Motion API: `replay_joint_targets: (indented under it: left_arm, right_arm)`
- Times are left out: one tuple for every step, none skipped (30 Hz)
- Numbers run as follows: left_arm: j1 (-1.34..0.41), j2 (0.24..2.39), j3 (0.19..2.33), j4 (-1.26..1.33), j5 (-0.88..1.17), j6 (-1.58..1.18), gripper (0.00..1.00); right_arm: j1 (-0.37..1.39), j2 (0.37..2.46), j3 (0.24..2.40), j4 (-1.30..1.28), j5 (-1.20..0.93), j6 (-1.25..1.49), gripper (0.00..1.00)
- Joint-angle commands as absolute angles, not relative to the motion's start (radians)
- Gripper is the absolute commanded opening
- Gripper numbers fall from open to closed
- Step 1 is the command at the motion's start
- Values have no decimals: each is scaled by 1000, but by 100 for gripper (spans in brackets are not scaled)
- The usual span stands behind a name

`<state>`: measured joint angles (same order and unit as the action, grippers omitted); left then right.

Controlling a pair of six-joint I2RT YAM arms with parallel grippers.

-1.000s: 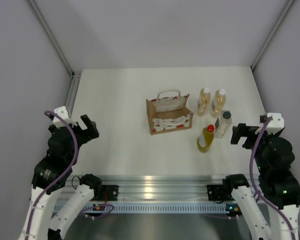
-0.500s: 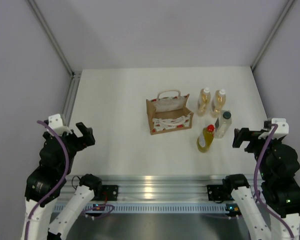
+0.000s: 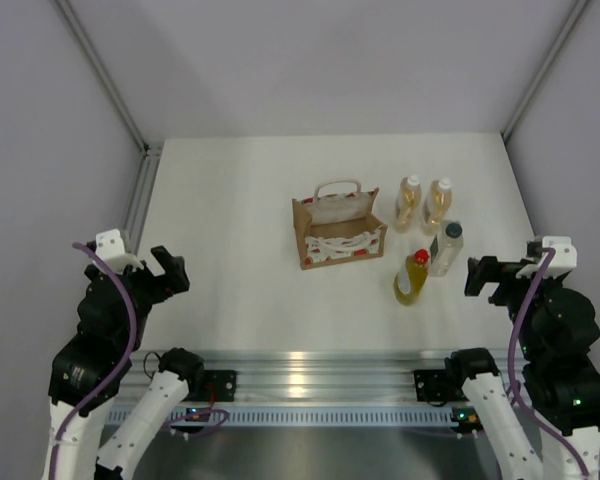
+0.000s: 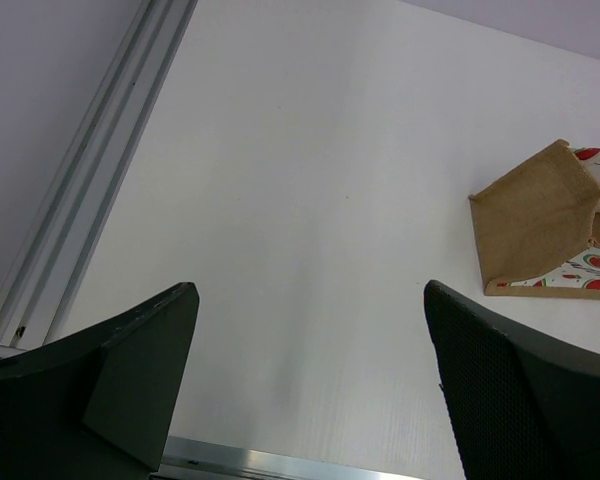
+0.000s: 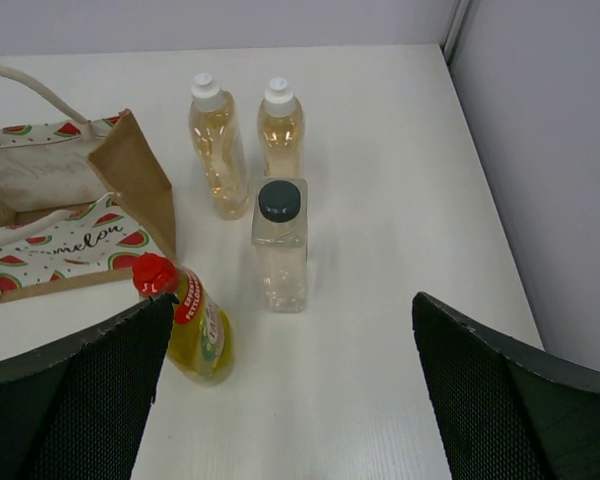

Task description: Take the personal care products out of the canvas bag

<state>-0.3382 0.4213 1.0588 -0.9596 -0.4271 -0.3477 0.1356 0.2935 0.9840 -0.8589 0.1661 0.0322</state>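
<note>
On the white tabletop [image 3: 230,200] at the centre of your overhead frame, the canvas bag [image 3: 338,235] stands upright with its mouth open. It is tan-brown, with a white loop handle arching over its far side and a white band printed with red watermelon slices across the near face. You see all four personal care products standing on the surface to the right of the bag. Two amber bottles with white caps [image 3: 409,203] [image 3: 439,203] stand side by side toward the upper right. The clear bottle with the dark grey cap [image 3: 446,248] is just below the right-hand amber one. The yellow bottle with the red cap [image 3: 412,278] sits lowest in the frame, near the bag's right corner but apart from it. Your left gripper [image 3: 170,268] hangs at the lower left, well apart from the bag, its fingers spread wide around nothing. Your right gripper [image 3: 483,278] hangs at the lower right, near the clear bottle without touching it, equally wide and holding nothing. Pale grey walls [image 3: 310,60] close the table in on three sides, and slanted metal struts [image 3: 100,70] rise from the two far corners. A ribbed aluminium rail [image 3: 145,190] runs along the table's left edge, and a brushed metal beam [image 3: 310,370] crosses the bottom of the frame between the arm bases.
</note>
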Motion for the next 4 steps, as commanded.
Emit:
replay_joint_targets:
  left_arm:
    - [-331, 420, 1092, -966, -430, -337, 98]
    - [-333, 422, 1091, -968, -431, -336, 98]
    - [-333, 422, 1092, -968, -431, -336, 98]
    - [-333, 422, 1092, -968, -433, -337, 98]
  right_arm:
    - [153, 288, 1017, -882, 160, 25, 99]
    - [155, 290, 1019, -882, 158, 23, 99]
    - [155, 288, 1019, -881, 158, 23, 99]
    - [155, 288, 1017, -882, 158, 23, 100]
